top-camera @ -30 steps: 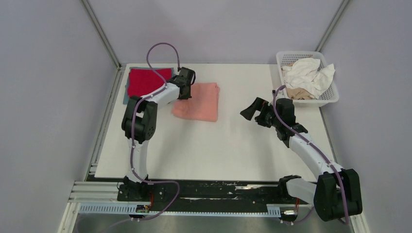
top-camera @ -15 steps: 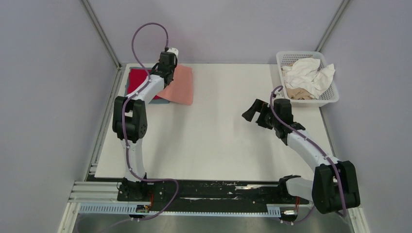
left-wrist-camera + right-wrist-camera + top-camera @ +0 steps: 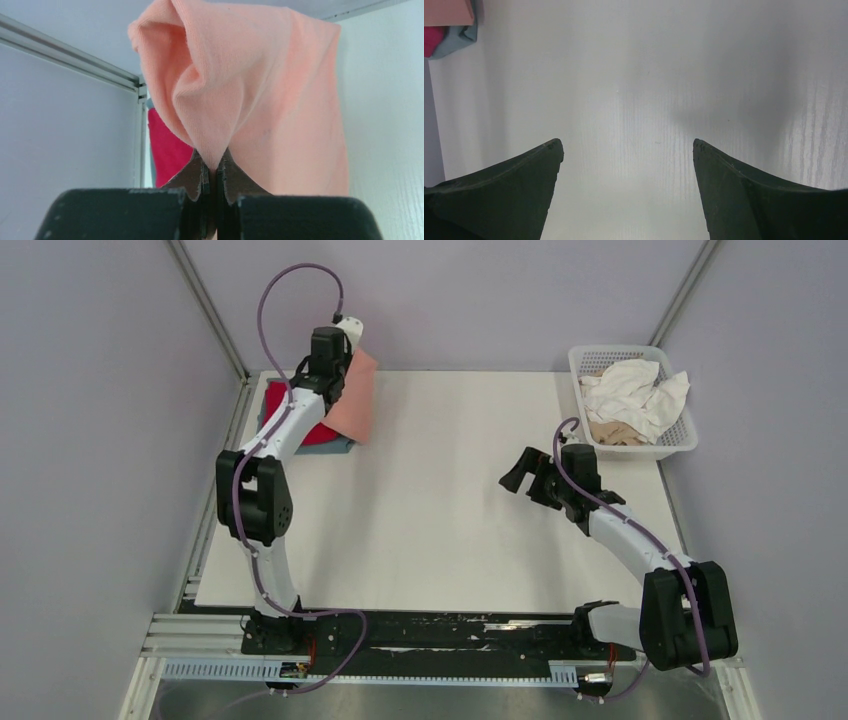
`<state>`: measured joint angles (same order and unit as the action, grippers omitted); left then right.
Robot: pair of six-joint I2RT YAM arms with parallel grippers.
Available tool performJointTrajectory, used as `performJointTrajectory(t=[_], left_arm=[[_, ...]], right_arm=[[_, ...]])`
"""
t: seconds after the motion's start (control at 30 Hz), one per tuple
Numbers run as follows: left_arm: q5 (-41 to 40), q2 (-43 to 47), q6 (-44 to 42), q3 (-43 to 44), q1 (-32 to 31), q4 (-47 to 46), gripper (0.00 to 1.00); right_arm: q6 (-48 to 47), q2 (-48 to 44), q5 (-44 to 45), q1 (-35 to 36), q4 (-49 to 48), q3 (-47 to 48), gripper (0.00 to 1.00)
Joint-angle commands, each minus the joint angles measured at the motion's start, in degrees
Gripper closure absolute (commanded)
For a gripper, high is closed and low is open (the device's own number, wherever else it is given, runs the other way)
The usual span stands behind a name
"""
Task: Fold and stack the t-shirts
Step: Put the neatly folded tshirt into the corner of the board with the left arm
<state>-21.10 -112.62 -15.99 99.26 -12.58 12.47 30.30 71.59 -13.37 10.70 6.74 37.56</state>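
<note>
Left gripper is pinched fully closed on a bunched edge of the salmon-pink t-shirt, holding it raised above the far left corner of the table. The cloth hangs from the jaws as a folded sheet, and its lower edge reaches down to the pile at that corner, though whether it touches there cannot be told. That pile lies flat on the table's far left corner: a red t-shirt folded on top of a grey-blue t-shirt, whose edge shows along the near side. Right gripper hovers over the right half of the table with its jaws spread wide and nothing between them, only bare tabletop below. At the table's far right corner stands a white lattice basket, holding crumpled white t-shirts with a beige one beneath them.
</note>
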Motion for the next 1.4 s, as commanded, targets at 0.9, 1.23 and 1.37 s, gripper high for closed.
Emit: performJointTrajectory(t=[0.9,1.23,1.37], left_arm=[[7.9,6.1,6.6,2.1,5.5,-0.8,1.00],[14.3,-2.4,10.5,8.6,10.5,4.1,1.00],[13.7,-5.0,10.8,10.2,11.8,5.3,1.00]], right_arm=[[0.0,3.8,1.9,-0.3,1.6,3.6,0.00],[-0.5,3.1,4.0,-0.3,2.9,4.2,0.00],[-0.4,3.8,4.1,-0.3,3.0,4.5,0.00]])
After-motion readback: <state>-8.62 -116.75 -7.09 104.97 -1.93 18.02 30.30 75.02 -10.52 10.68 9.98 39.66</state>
